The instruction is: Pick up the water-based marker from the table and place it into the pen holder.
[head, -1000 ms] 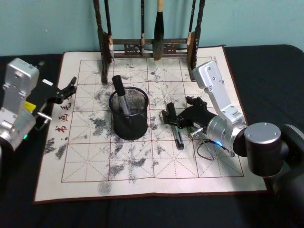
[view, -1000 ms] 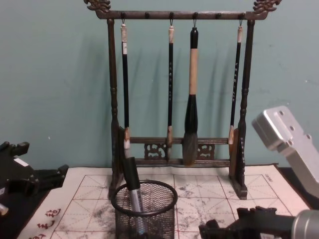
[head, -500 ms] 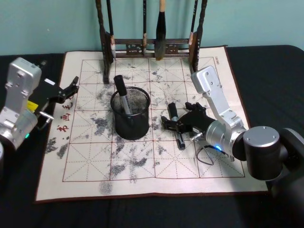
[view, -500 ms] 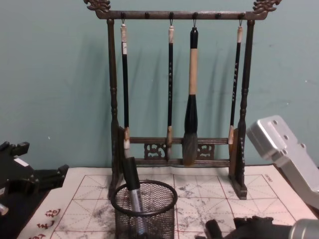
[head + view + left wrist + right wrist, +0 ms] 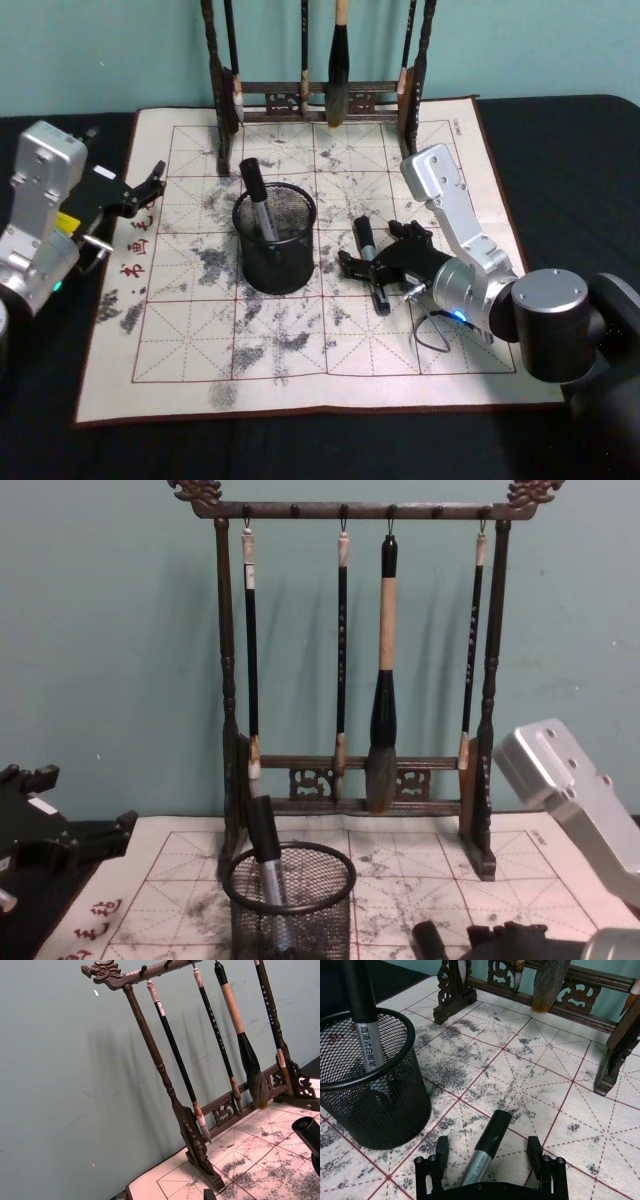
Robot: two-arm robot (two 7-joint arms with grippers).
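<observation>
Step in hand: grasp approach. My right end effector point(image 5: 487, 1146) sits low over the mat point(image 5: 300, 350), released, with one finger on each side of the marker point(image 5: 492, 1132). The marker lies flat on the surface point(image 5: 560, 150) and is not yet gripped.

Next move, in my judgement: clench on the barrel, lift clear, carry left over the nearby pen holder point(image 5: 395, 1110), and release beside the second marker point(image 5: 367, 1045) standing inside. Stay short of the brush rack point(image 5: 320, 95) behind.

My left end effector point(image 5: 145, 188) is parked at the mat's left edge; I cannot tell its state.
</observation>
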